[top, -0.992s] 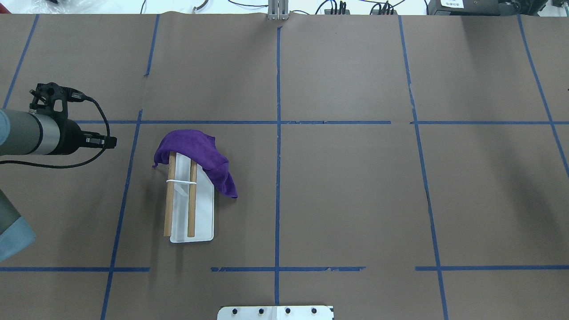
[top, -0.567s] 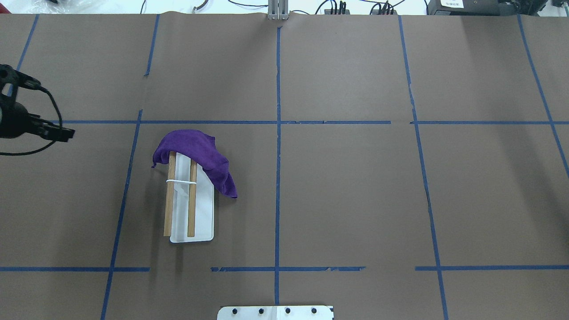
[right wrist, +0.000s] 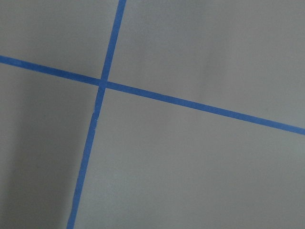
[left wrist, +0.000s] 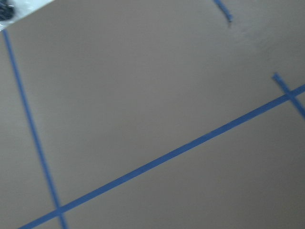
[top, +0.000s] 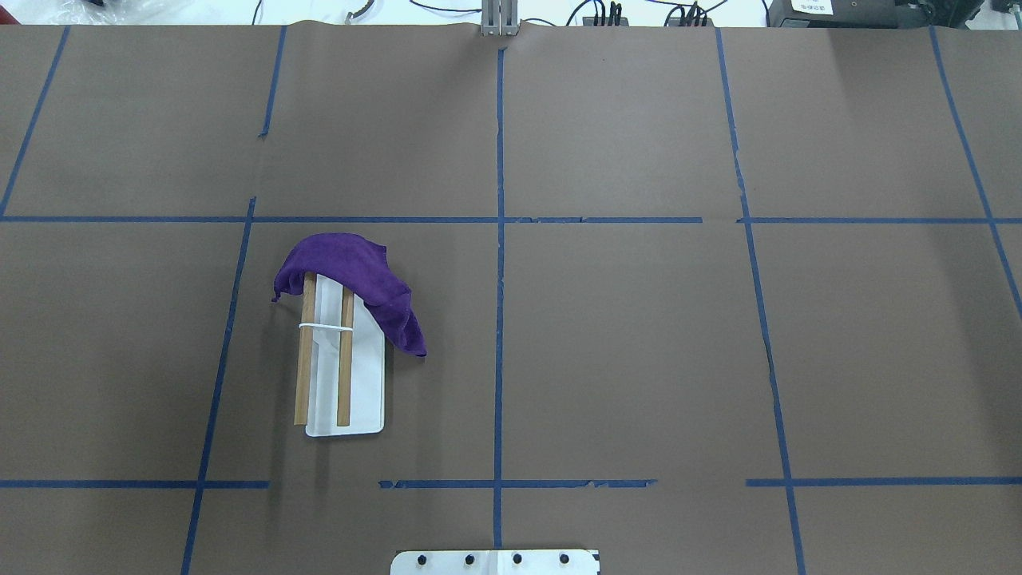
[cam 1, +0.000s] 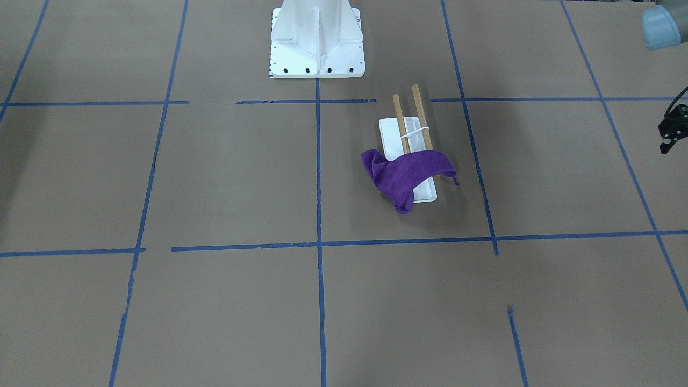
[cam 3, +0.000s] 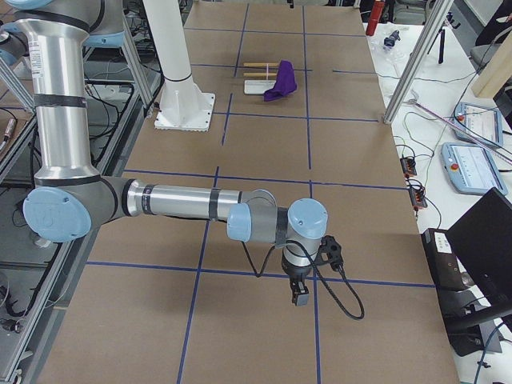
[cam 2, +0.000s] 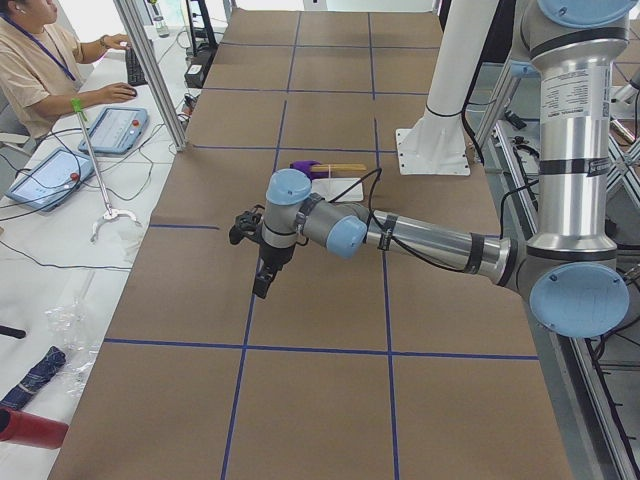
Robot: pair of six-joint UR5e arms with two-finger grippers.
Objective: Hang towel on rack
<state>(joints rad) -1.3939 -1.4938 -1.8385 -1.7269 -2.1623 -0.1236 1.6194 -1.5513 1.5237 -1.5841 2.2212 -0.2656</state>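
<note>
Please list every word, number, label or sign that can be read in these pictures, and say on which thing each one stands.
No text can be read in any view.
White label on the black box at the far table edge: print too small to read.
Towel, rack, white pedestal: no text shows on them.

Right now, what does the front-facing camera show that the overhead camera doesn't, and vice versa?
Only front-facing: the white robot pedestal rising from its bolted plate, and bits of the left arm at the right edge. Only overhead: cables and equipment beyond the far edge. Both: the purple towel draped over the rack, across its two wooden rods at the end away from the robot, one end hanging beside the white base, on the blue-taped table.
</note>
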